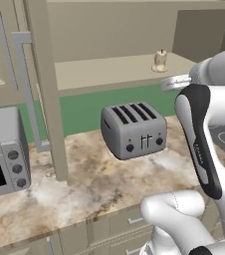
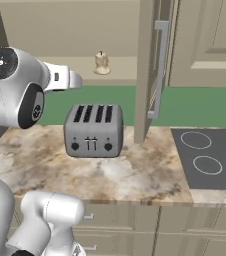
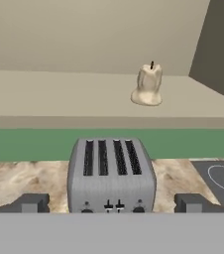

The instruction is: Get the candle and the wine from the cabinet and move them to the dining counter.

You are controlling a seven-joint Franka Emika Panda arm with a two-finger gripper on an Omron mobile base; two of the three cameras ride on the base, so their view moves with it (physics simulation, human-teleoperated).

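I see my pincer [image 3: 112, 203] spread wide and empty, the candle [image 3: 147, 85] upright on the cabinet [image 3: 59, 94] shelf beyond, above the toaster [image 3: 111, 174].

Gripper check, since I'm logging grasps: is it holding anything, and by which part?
Nothing is held. The gripper is open, short of the candle on the cabinet shelf.

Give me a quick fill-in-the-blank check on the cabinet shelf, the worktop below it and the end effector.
1. On the cabinet shelf sits a melted cream ____.
2. Below the shelf, on the marbled worktop, stands a four-slot ____.
3. The end effector has its jaws ____ and holds nothing.
4. The backsplash behind the worktop is coloured ____.

Missing words: candle; toaster; open; green
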